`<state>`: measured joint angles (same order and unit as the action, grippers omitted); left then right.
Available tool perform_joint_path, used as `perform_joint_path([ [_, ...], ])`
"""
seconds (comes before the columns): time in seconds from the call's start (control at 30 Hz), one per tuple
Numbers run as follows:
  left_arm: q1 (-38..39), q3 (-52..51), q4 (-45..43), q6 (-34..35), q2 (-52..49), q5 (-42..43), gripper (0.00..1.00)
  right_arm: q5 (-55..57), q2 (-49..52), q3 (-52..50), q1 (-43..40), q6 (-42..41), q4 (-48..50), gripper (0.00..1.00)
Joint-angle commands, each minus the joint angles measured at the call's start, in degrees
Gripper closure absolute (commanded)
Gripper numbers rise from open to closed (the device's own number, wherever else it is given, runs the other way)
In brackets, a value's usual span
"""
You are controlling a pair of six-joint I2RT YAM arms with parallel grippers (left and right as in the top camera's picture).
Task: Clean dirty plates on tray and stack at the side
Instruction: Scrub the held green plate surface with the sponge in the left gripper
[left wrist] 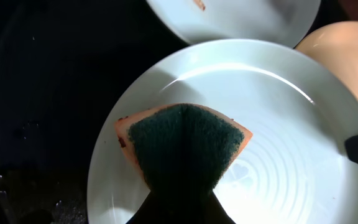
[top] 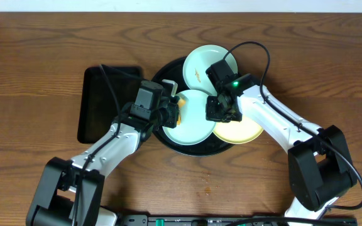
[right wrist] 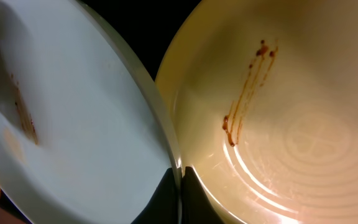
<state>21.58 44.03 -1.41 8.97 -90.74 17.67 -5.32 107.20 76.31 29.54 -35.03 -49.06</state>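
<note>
On the desk [top: 332, 56]: one round tray [top: 197, 149], one rectangular tray [top: 96, 113] just to its left, one sponge, two arms.
Plates: three, all on the round tray; two mint, one yellow.
Far mint plate [top: 213, 61]: at the back of the tray, overhanging its rim, with a small brown mark on its face.
Middle mint plate [top: 190, 125]: at the front left of the tray, face up.
Yellow plate [top: 241, 132]: at the front right, its left edge tucked beside the middle mint plate.
Left tool [top: 173, 108]: pressed onto the sponge [left wrist: 182, 140], pinching it from behind; the sponge sits on the middle mint plate, near its left rim.
Right tool [top: 222, 112]: fingers nearly together, one on each side of the middle mint plate's right rim, gripping that thin edge where it meets the yellow plate.
Sponge direction: green scouring face towards the wrist camera, orange layer showing along its edges; the broad end points away from the left tool, towards the plate's centre.
Smear [right wrist: 247, 87]: one thin brown streak on the yellow plate, its long axis running from upper right to lower left in the right wrist view.
Plate axis: round, so none; the concentric rings at their centres face upward.
</note>
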Motion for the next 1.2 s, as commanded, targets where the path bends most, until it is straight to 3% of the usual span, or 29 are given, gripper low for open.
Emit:
perform_joint_path([
  [0.0,0.15,-0.33,0.04,0.17,-1.36,-0.13,0.93,-1.64,-1.33,-0.26,0.55,-1.38,-0.26,0.99],
  [1.03,3.19,-1.66,-5.07,0.11,-7.85,0.63,0.93,-2.34,-1.33,-0.26,0.55,-1.38,-0.24,0.99],
  [1.17,3.19,-1.66,-5.51,0.11,-7.96,-3.10,0.92,-3.37,-1.33,-0.26,0.55,-1.38,-0.24,0.99],
])
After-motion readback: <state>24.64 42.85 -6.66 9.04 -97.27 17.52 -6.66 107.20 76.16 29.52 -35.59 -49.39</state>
